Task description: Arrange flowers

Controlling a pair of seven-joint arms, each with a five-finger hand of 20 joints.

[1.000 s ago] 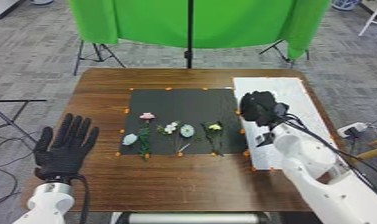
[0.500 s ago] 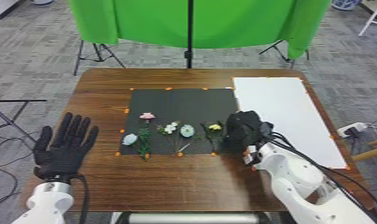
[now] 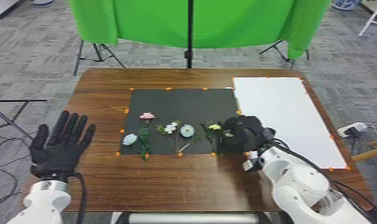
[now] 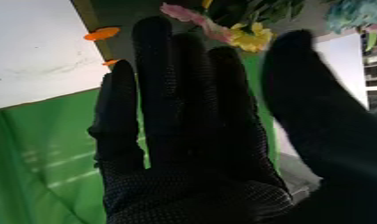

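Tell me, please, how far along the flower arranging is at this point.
Laying out looks mostly done: the flowers lie side by side on the dark mat, ending with a pink one on the right. Nothing is in hand; the right hand is open beside that pink flower. What's left may be just adjusting it, though I can't be certain.

In the head view, a hand could pass across the upper part of the dark mat (image 3: 184,101) or over the white sheet (image 3: 278,102) at right. Flowers (image 3: 171,128) block the mat's lower half, and the right hand (image 3: 241,134) obstructs its lower right edge, beside the sheet.
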